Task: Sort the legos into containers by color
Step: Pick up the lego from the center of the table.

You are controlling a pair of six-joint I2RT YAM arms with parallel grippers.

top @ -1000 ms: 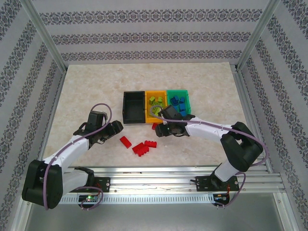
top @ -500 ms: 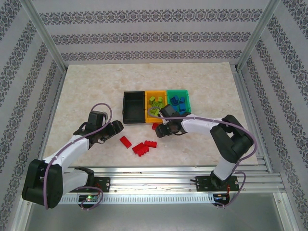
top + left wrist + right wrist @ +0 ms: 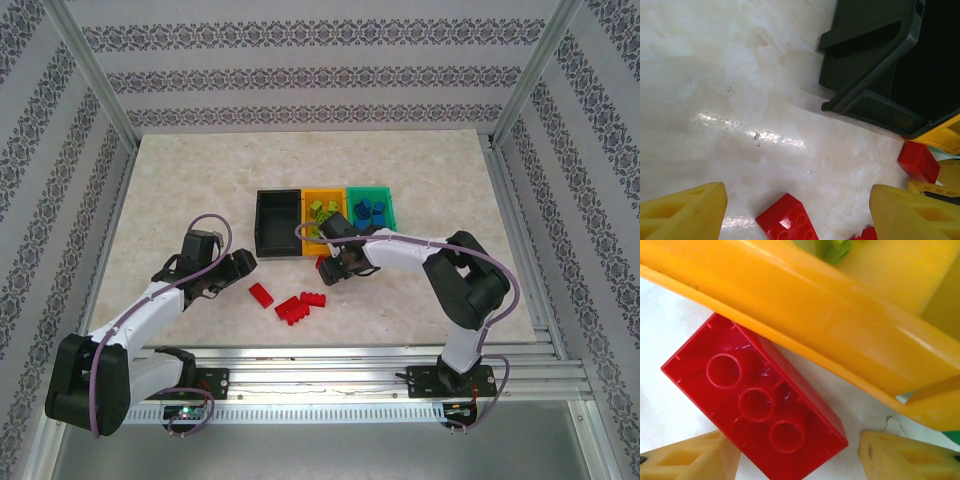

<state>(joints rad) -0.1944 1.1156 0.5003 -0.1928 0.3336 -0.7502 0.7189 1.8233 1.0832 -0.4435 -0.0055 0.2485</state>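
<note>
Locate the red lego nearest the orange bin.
The red lego lies on the table at the orange bin's near wall, mid-table in the top view, with the right gripper open over it.

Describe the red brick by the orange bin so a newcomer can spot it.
Mid-table stands a row of three bins; take the orange bin in the middle. At its near wall lies one red lego brick, under the open right gripper. Unlike the other red bricks, clustered well clear of the bins, it lies alone beside a bin.
</note>
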